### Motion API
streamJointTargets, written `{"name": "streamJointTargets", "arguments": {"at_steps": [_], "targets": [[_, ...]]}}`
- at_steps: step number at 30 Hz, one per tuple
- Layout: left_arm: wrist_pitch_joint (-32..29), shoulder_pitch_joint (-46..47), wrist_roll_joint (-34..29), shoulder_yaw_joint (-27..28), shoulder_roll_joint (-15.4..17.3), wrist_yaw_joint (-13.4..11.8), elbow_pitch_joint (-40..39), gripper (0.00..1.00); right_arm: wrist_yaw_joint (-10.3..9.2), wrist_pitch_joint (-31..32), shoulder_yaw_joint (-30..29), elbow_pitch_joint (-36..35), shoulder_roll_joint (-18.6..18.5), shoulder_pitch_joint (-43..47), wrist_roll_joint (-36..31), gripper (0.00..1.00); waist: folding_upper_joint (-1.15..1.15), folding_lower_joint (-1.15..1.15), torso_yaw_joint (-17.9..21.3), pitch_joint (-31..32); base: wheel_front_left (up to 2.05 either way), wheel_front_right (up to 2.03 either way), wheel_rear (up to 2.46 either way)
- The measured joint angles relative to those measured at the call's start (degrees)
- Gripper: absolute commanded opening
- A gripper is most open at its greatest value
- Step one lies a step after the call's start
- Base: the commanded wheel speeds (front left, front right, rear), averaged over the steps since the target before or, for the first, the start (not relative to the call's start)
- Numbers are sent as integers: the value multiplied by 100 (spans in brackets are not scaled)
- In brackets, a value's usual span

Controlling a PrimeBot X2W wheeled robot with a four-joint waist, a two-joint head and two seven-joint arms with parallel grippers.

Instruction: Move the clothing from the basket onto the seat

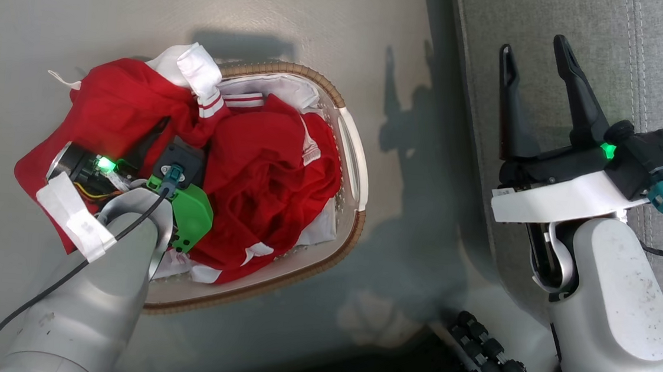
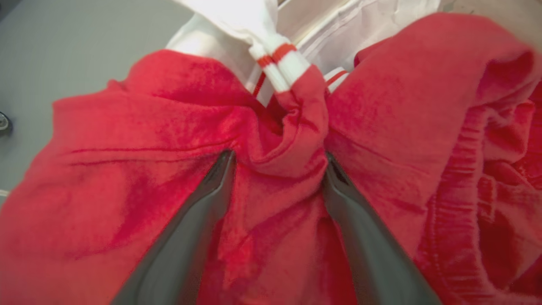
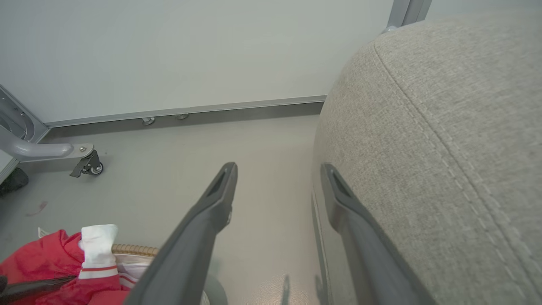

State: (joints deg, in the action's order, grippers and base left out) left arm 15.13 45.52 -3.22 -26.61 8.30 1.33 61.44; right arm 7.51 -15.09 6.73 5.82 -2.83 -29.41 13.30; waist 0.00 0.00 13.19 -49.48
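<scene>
Left gripper point(image 2: 278, 156) down over the basket point(image 1: 353, 152), jaws wide open astride a bunched fold of the clothing point(image 1: 262, 169) that spills over the basket's rim: I'd bite deep on that fold before lifting, while the right gripper point(image 1: 533, 45) hangs open-jawed well to the basket's right.

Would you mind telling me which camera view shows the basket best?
The head view: the basket shows nearly whole from above, woven rim plain, the clothing heaped in it. The right wrist view catches a short stretch of rim; the left wrist view, seemingly its white liner.
</scene>
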Motion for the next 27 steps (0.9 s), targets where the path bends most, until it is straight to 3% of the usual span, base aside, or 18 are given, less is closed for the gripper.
{"name": "streamJointTargets", "arguments": {"at_steps": [16,27], "targets": [[3,180,380,-154,-289,503,909,100,0,0,146,201,1,5,9,100,0,0,-33,50,0,0,0],[-97,274,511,-359,-342,573,1174,100,0,0,190,221,1,5,-1,100,0,0,18,10,0,0,0]]}}
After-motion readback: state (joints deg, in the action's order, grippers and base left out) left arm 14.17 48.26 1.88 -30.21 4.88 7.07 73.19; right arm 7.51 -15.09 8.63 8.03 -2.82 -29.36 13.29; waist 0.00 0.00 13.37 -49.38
